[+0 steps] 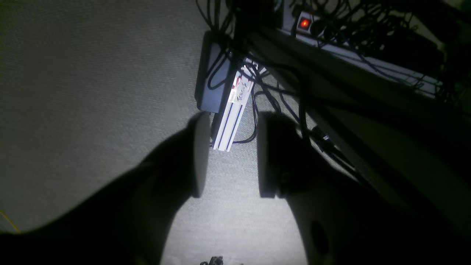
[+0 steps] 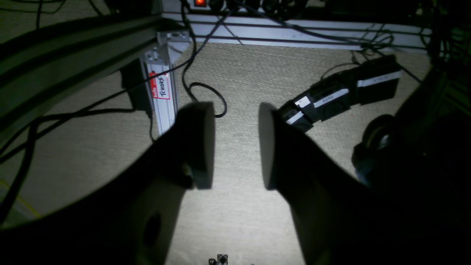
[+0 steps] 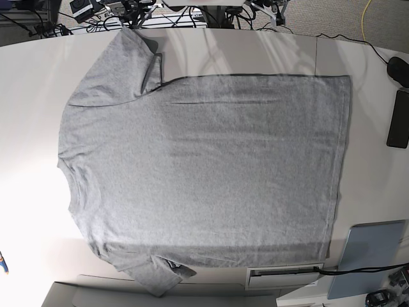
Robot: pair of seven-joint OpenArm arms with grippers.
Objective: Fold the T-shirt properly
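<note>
The heather-grey T-shirt (image 3: 204, 169) lies spread flat on the white table (image 3: 32, 96) in the base view, plain side up, collar toward the left, hem toward the right. One sleeve (image 3: 118, 64) points to the far edge, the other sleeve (image 3: 156, 275) to the near edge. No lettering shows. Both grippers show at the top edge of the base view. My left gripper (image 1: 230, 154) is open and empty, looking down at carpet below the table. My right gripper (image 2: 235, 145) is open and empty, also over carpet.
A black phone-like slab (image 3: 399, 126) and a dark mouse (image 3: 399, 69) lie at the table's right edge. A grey-blue board (image 3: 370, 259) sits at the near right. Under the table are aluminium frame legs (image 2: 162, 95), cables (image 1: 279, 95) and power strips (image 2: 294, 31).
</note>
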